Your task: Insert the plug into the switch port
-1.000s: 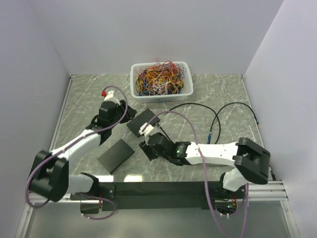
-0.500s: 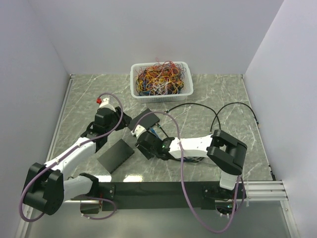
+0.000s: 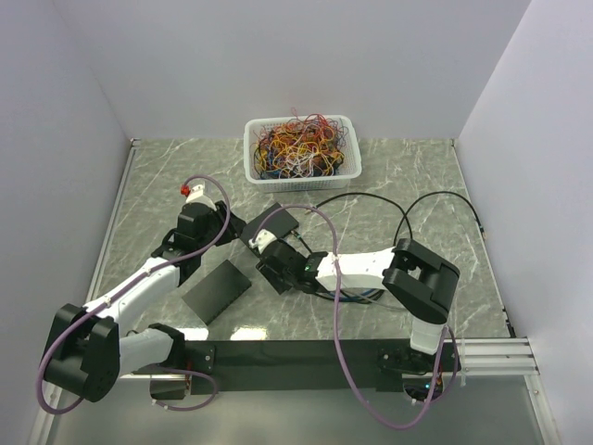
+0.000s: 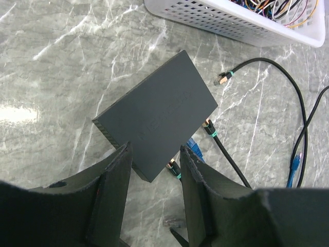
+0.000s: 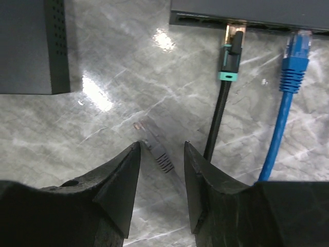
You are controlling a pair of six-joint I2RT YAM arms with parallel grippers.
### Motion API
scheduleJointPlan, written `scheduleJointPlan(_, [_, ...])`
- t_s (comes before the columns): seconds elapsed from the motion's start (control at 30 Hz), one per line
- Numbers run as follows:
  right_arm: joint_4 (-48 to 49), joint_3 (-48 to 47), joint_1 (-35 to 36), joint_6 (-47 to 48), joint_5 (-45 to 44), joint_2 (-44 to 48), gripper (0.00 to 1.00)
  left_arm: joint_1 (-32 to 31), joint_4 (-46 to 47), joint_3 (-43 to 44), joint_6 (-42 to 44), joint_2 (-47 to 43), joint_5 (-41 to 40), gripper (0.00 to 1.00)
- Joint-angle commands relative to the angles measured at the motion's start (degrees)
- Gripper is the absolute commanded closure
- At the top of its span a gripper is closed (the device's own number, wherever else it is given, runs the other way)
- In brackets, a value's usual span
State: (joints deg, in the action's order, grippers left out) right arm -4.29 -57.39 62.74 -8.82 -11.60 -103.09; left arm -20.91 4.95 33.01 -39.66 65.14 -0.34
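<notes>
Right gripper (image 5: 161,154): jaws apart, holding nothing, low over the table.
Grey plug (image 5: 153,145): loose and lying flat between the right fingertips. Its clear tip points ahead-left and its boot points back toward the wrist.
Switch (image 5: 247,13): straight ahead of the right gripper, port row facing it.
Black-cable plug (image 5: 232,51): seated in a port just ahead-right.
Blue plug (image 5: 295,56): further right at the port face; I cannot tell whether it is seated.
Dark box (image 5: 31,46): ahead-left, apart from the grey plug.
Left gripper (image 4: 155,152): spread and empty, with a finger on either side of the switch's near corner. Contact is not discernible.
Step (judged): picking up the grey plug.
Technique:
- Straddle the boot and close on its sides, not on the clear tip.
- Square the plug to the port row.
- Aim for a free port left of the black-cable plug.
- Brace the switch with the left gripper against sliding.
</notes>
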Motion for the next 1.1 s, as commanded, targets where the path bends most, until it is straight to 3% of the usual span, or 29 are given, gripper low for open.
scheduleJointPlan(0.0, [1.0, -0.8, -0.3, -0.4, 1.6, 0.3, 0.53, 0.3, 1.5, -0.3, 0.5, 0.2, -0.4, 0.52])
scheduleJointPlan(0.37, [1.0, 0.5, -0.2, -0.9, 3.7, 0.1, 0.79, 0.3, 0.9, -1.2, 0.5, -0.3, -1.2, 0.53])
scheduleJointPlan(0.47, [1.5, 1.0, -0.1, -1.0, 3.9, 0.5, 0.90, 0.3, 0.7, -1.0, 0.2, -0.5, -1.1, 0.54])
scheduleJointPlan(0.5, [1.7, 1.1, -0.1, -1.0, 3.9, 0.9, 0.99, 0.3, 0.6, -1.1, -0.2, -0.9, -1.0, 0.54])
scheduleJointPlan(0.67, [4.1, 2.9, 0.1, -1.4, 3.8, 3.8, 1.00, 0.3, -1.3, -1.0, -1.2, -3.5, -1.2, 0.56])
scheduleJointPlan(0.87, [6.5, 4.4, 0.2, -2.7, 0.3, 13.9, 1.00, 0.3, -3.5, -0.3, -3.5, -8.9, -0.4, 0.56])
scheduleJointPlan(1.07, [1.8, -1.8, 0.2, -3.4, -3.6, 18.1, 1.00, 0.3, -3.5, -0.7, -6.3, -15.0, -0.2, 0.56])
